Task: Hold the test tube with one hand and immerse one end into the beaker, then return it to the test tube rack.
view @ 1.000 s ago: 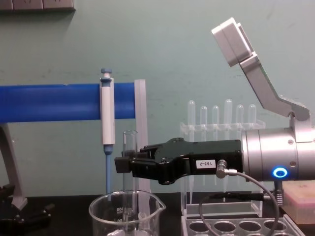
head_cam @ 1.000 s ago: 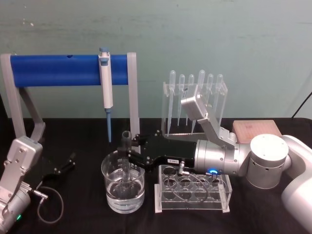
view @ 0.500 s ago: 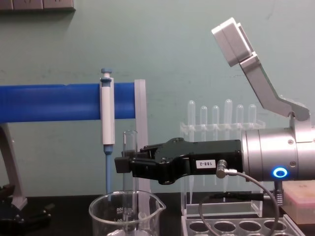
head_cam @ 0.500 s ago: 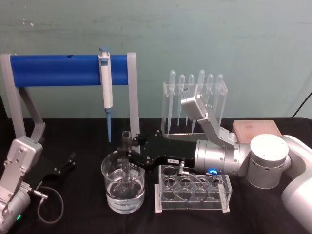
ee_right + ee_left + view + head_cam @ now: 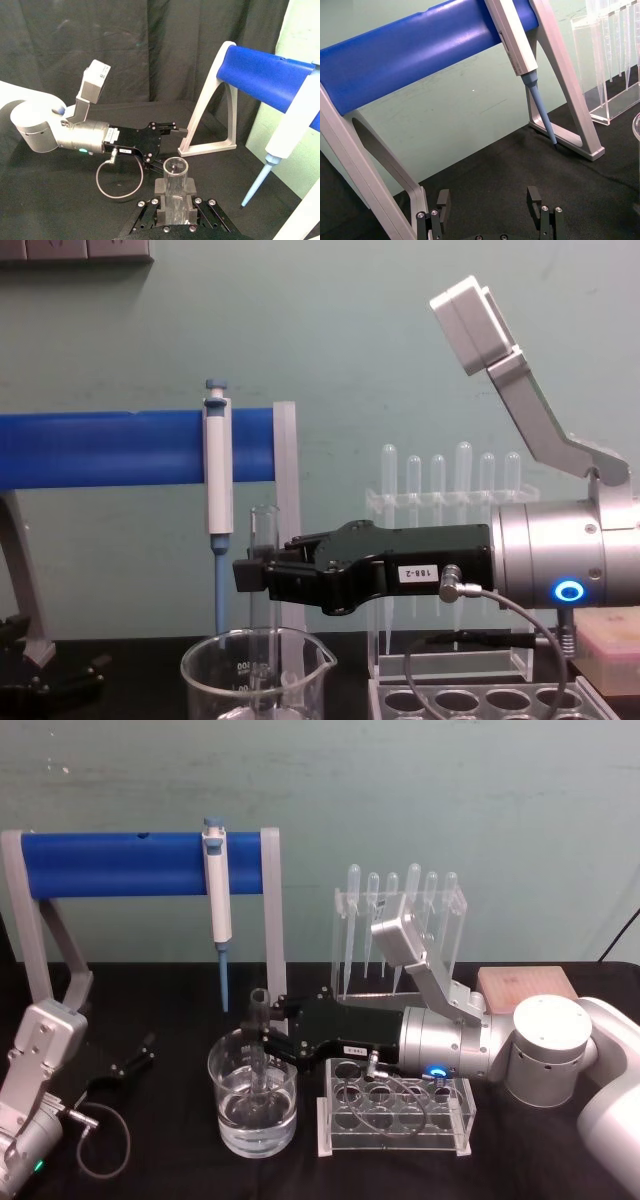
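The right claw (image 5: 264,1040) is clamped on the test tube (image 5: 258,1008), holding it upright above the beaker (image 5: 228,1118). The tube's lower end reaches down into the beaker's water. The clear rack (image 5: 396,1136) stands just right of the beaker. The left claw (image 5: 130,1060) sits well left of the beaker, low over the desk (image 5: 160,1010), its fingers apart.

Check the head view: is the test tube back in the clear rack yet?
No, the right pincer holds the test tube upright with its lower end inside the beaker, beside the rack.
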Tool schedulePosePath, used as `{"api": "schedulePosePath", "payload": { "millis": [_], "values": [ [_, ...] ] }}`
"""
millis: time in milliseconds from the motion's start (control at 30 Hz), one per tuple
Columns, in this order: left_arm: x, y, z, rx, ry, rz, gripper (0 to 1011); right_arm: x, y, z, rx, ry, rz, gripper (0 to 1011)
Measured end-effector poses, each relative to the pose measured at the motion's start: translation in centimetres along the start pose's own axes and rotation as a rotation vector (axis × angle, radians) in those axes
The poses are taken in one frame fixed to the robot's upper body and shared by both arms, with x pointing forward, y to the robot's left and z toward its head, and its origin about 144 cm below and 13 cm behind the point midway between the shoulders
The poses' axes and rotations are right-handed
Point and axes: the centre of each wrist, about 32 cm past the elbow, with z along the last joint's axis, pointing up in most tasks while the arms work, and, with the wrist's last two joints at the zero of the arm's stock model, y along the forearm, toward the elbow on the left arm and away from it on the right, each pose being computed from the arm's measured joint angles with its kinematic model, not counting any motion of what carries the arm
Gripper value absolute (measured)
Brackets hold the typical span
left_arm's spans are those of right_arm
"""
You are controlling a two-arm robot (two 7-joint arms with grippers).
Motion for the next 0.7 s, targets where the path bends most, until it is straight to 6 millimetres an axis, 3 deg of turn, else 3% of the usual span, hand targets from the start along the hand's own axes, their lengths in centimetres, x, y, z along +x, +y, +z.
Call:
{"api": "schedulePosePath", "payload": {
  "millis": [700],
  "values": [
    [0.00, 0.00, 0.00, 0.000, 0.000, 0.000, 1000, 0.00, 0.00, 0.00, 0.000, 0.000, 0.000, 224]
  ]
}}
